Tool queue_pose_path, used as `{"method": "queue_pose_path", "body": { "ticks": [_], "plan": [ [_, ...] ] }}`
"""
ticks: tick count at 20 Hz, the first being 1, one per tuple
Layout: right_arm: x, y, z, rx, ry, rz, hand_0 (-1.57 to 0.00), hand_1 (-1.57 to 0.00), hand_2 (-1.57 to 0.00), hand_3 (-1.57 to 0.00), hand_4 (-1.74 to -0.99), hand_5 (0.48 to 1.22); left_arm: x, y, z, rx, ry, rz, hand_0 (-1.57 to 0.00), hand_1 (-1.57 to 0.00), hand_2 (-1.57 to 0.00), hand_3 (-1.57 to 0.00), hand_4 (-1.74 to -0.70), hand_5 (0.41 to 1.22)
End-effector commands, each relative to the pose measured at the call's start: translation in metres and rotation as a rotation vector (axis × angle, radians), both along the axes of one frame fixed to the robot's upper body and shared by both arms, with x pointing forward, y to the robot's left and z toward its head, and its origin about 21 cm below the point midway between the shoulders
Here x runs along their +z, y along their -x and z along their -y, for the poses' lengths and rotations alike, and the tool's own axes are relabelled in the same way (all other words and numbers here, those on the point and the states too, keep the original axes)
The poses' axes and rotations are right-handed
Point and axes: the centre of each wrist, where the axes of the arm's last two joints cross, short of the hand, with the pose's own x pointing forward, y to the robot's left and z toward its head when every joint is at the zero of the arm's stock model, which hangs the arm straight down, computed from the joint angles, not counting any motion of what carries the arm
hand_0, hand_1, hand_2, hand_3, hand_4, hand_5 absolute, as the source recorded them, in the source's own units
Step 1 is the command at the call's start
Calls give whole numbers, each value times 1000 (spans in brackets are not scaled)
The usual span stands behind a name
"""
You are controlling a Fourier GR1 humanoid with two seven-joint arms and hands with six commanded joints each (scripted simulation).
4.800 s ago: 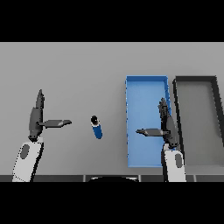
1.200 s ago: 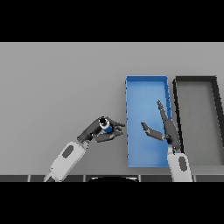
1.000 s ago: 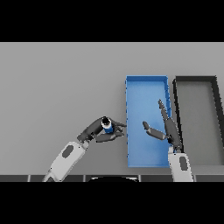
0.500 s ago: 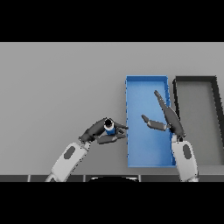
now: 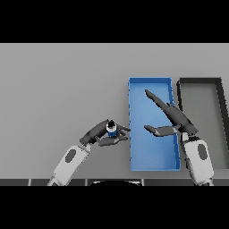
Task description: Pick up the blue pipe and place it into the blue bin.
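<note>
One left hand [image 5: 99, 135] seemingly round blue pipe [image 5: 111, 130]

The blue pipe [image 5: 111, 130], formerly lying free on the table at 9 o'clock of the blue bin [image 5: 150, 83], is now enclosed by the left hand [image 5: 102, 134] and has been moved slightly toward the bin's left wall. The right hand [image 5: 172, 117] has been swung toward 11 o'clock, its straight fingers now extended over the bin.
</note>
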Motion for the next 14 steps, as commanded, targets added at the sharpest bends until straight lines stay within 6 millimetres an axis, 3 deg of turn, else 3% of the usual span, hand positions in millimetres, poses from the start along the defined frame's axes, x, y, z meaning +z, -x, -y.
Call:
{"method": "queue_pose_path", "body": {
  "ticks": [1, 6, 9, 14],
  "plan": [
    [12, 0, -4, 40, 35, 5, 1, -3, -6, 1, -1185, 554, 1, 2, 1, 0, 1, 6, -1571, -1571, -1571, -1571, -1473, 1221],
    [45, 2, -37, 225, 133, 57, 1, 0, -1, 1, -1246, 526, 2, 2, 0, -7, -12, 21, -1571, -1571, -1571, -1571, -1474, 1221],
    [47, 6, -44, 296, 164, 35, 1, 0, 0, 1, -1242, 524, 6, 3, 1, -8, -19, 26, -1571, -1571, -1571, -1571, -1475, 1221],
    [51, 0, -77, 402, 220, -10, 1, 1, 1, 1, -1214, 520, 5, -3, 3, -16, -26, 3, -1571, -1571, -1571, -1571, -1475, 1221]
  ]
}}
